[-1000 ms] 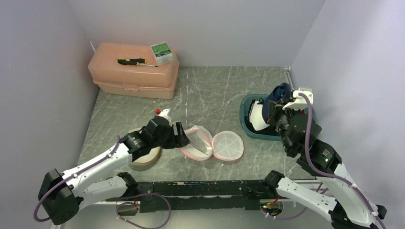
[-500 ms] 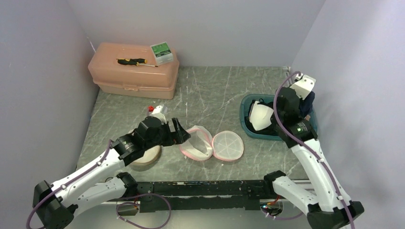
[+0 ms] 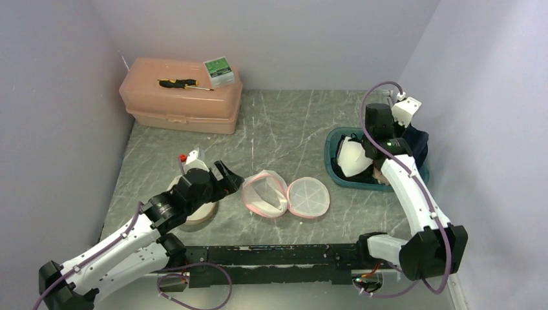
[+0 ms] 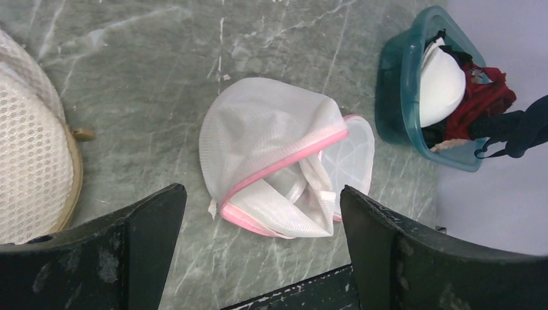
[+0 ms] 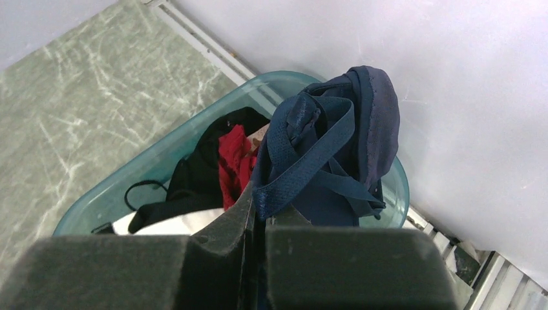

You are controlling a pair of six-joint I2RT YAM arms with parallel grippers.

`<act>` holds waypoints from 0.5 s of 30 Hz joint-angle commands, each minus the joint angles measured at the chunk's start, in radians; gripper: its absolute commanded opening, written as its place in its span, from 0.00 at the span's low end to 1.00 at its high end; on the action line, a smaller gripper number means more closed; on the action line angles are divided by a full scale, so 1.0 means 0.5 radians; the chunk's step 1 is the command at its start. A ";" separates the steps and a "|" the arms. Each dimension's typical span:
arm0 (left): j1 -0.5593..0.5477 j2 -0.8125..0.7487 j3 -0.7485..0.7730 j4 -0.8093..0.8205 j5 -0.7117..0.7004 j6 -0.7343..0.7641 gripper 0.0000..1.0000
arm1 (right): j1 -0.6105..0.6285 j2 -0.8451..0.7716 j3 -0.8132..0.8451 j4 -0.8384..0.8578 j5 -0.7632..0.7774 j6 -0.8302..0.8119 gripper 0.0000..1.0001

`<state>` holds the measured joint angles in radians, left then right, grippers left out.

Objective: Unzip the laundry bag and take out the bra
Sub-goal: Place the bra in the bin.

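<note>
Pink-trimmed bag (image 3: 265, 197) lies unzipped, seen from above, left gripper (image 3: 229, 175) just beside it. Left wrist: its jaws gape, empty. Right wrist: right gripper (image 5: 258, 223) pinches the navy bra (image 5: 336, 129) above the basket (image 5: 110, 194); lower before releasing, lest straps snag.

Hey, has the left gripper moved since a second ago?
Yes. In the top view the left gripper has risen a little and shifted slightly to the left, still just beside the pink-trimmed laundry bag. Its jaws now stand open.
</note>
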<state>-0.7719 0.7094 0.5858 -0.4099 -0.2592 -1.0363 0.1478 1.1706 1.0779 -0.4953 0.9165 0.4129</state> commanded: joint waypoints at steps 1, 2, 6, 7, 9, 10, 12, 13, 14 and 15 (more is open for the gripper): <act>0.003 0.007 -0.021 -0.009 -0.084 -0.097 0.94 | -0.082 0.084 -0.013 0.253 0.132 0.020 0.00; 0.001 0.014 -0.027 0.005 -0.073 -0.106 0.94 | -0.097 0.110 -0.037 0.306 0.130 0.014 0.00; 0.001 0.075 -0.048 0.055 -0.009 -0.121 0.94 | -0.126 0.268 -0.040 0.343 0.126 0.068 0.00; 0.002 0.093 -0.042 0.054 0.003 -0.124 0.94 | -0.131 0.296 -0.052 0.363 0.108 0.087 0.00; 0.002 0.132 -0.030 0.046 0.015 -0.118 0.94 | -0.133 0.333 -0.100 0.447 0.066 0.095 0.00; 0.001 0.145 -0.025 0.039 0.018 -0.118 0.94 | -0.133 0.343 -0.129 0.492 0.039 0.112 0.00; 0.001 0.167 -0.019 0.030 0.016 -0.122 0.94 | -0.133 0.382 -0.164 0.511 0.000 0.181 0.00; 0.002 0.176 -0.015 0.024 0.012 -0.129 0.94 | -0.133 0.401 -0.173 0.498 -0.014 0.228 0.00; 0.003 0.179 -0.012 0.020 0.007 -0.132 0.94 | -0.133 0.417 -0.184 0.487 -0.030 0.276 0.00; 0.001 0.185 -0.010 0.018 0.000 -0.133 0.94 | -0.133 0.427 -0.205 0.490 -0.053 0.313 0.00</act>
<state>-0.7719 0.7956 0.5648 -0.4095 -0.2577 -1.0866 0.0845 1.3762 0.9928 -0.3126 0.9157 0.4767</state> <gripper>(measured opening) 0.941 0.040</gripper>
